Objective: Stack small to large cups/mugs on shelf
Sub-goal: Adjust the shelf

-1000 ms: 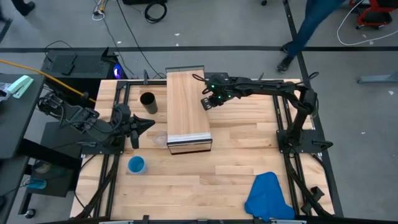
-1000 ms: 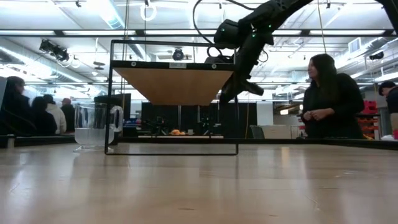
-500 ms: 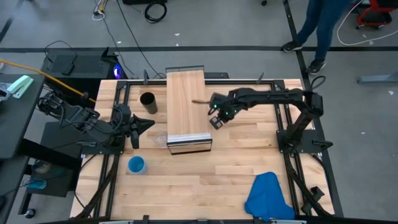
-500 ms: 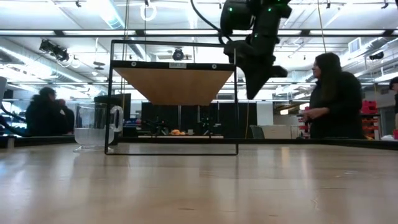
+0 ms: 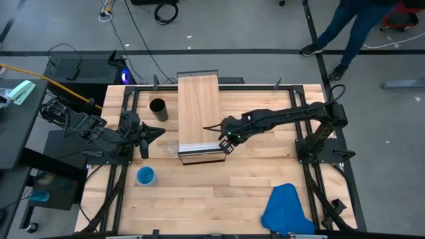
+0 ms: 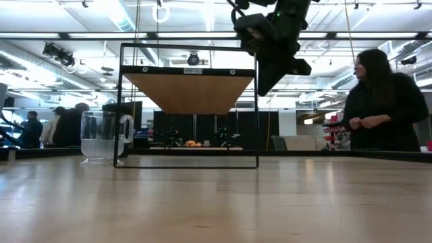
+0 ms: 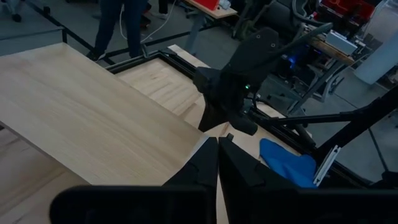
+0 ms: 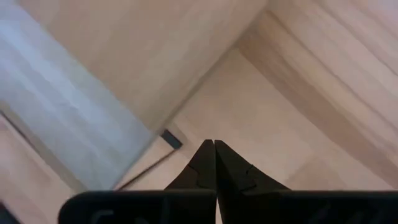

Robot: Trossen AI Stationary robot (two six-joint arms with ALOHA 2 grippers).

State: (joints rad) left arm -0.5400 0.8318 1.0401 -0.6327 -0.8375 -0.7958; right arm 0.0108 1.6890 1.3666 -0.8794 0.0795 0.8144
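Observation:
The shelf is a light-wood board on a thin black frame, its silvery front edge facing the table's near side. The black cup stands on the table left of it. The clear glass mug stands by the shelf's near left corner and also shows in the low view as the clear glass mug. The blue cup stands nearer the table's near left corner. My right gripper is shut and points down beside the shelf's near right corner. My left gripper waits shut, left of the shelf.
A blue cloth lies at the table's near right corner. Bare slatted tabletop lies right of the shelf. The shelf's black frame stands close beside my right gripper. People move in the room behind the table.
My right gripper has swung from beside the shelf's middle toward the table's near edge, along the shelf's right side, ending by its near right corner. It has stayed shut. The cups, mug and shelf have not moved.

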